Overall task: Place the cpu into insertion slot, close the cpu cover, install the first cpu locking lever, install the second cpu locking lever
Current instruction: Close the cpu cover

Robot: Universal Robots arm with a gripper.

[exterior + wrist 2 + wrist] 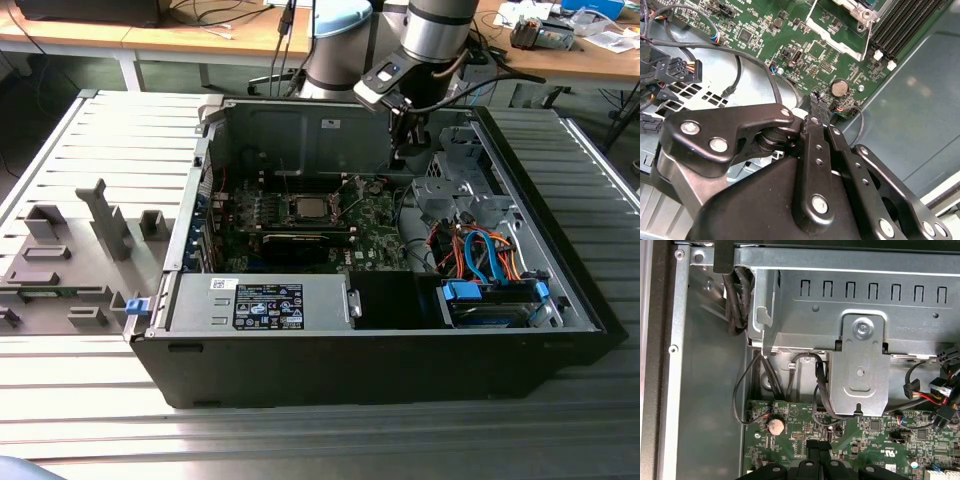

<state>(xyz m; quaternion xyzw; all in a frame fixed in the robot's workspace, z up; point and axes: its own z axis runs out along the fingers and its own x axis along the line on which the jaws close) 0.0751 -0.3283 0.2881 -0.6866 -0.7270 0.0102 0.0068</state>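
Claw closed inside the computer case, chip in its socket

I see the claw pinched shut on nothing, tips near the round battery at the edge of the green board. The chip lies in the socket, well apart toward the exterior view's left.

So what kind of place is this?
Likely a robotics lab or workshop: an opened desktop computer case lies on a slatted metal table, grey part fixtures beside it, cluttered wooden desks behind.

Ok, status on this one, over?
Gripper shut, nothing seen held, above motherboard edge by coin cell. Insertion slot apart, toward exterior view's left. Black cables close by.
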